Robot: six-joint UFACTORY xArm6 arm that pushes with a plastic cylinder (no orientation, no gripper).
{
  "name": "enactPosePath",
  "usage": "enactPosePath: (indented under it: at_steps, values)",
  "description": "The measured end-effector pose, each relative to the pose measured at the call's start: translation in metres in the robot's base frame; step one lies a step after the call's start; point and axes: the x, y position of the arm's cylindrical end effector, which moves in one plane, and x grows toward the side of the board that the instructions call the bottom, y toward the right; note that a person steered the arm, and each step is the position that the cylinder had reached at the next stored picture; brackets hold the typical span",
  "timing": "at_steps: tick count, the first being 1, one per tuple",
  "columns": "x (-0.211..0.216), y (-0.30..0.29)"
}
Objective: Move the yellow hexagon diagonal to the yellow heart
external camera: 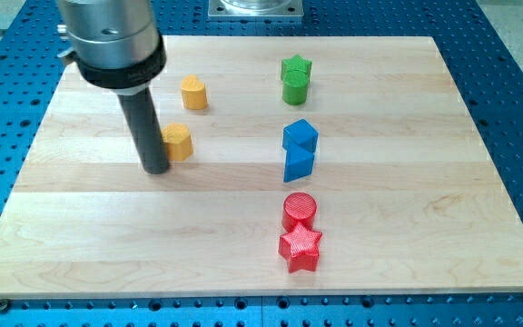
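Note:
The yellow hexagon (178, 142) lies on the wooden board at the view's left of centre. The yellow heart (193, 93) sits a short way above it and slightly to the right. My tip (156, 168) stands on the board right against the hexagon's left side, a little below its middle. The dark rod rises from there to the arm's grey body at the view's top left.
A green star (295, 79) stands at the top centre. Two blue blocks (300, 150) sit together in the middle. A red cylinder (300, 211) and a red star (300, 248) touch at the lower centre. The board's edge (261, 292) runs along the bottom.

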Motion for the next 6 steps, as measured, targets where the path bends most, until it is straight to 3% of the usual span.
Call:
enactPosePath:
  at_steps: [1,2,3,4,6]
  values:
    - [-0.028,0.01]
    - [-0.003,0.031]
    - [-0.008,0.056]
    - [-0.054,0.054]
    - [-0.087,0.032]
